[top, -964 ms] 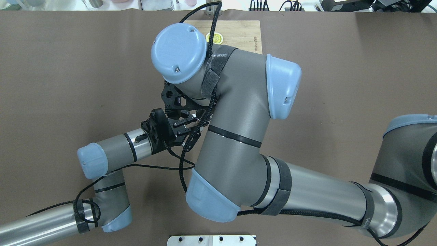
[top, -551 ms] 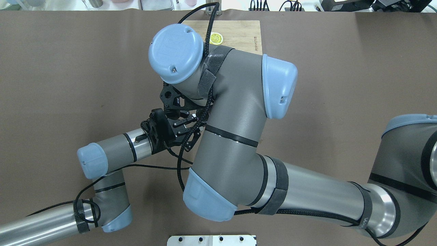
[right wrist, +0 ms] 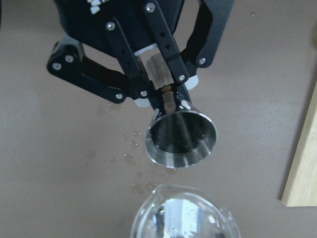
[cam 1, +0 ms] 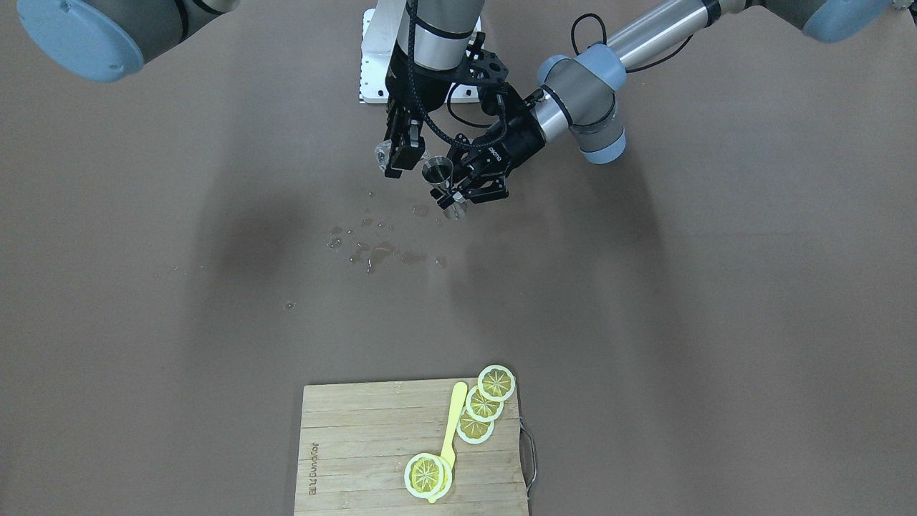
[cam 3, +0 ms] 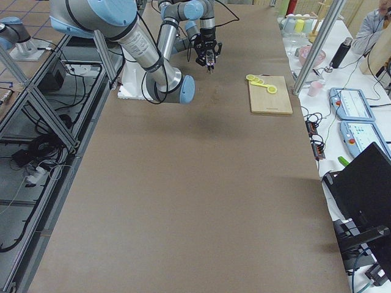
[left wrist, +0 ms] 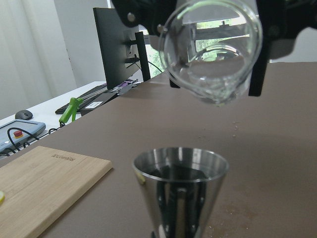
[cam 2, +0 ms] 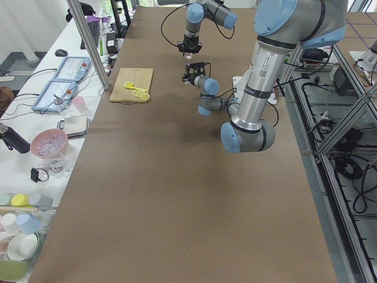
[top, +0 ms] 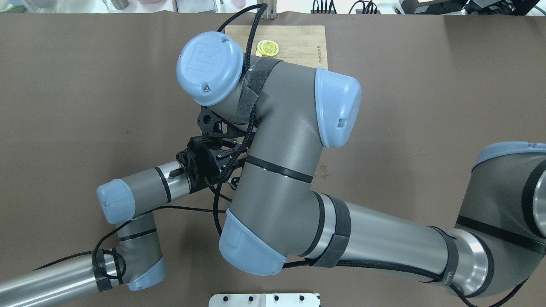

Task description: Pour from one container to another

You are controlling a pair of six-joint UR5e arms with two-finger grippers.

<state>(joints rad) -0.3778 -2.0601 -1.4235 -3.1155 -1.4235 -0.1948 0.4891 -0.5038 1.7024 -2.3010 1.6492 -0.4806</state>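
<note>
Right gripper (cam 1: 399,156) pinches tilted glass cup (left wrist: 212,49) at 12 o'clock of jigger (left wrist: 181,183) (clamped in left gripper (right wrist: 167,91)); pour may overshoot rim

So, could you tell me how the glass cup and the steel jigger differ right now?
The glass cup is clear and round; the jigger is silvery and hourglass-shaped. The cup is tipped sideways; the jigger is upright below it. Both are held in mid-air: cup by the right gripper, jigger by the left gripper.
</note>
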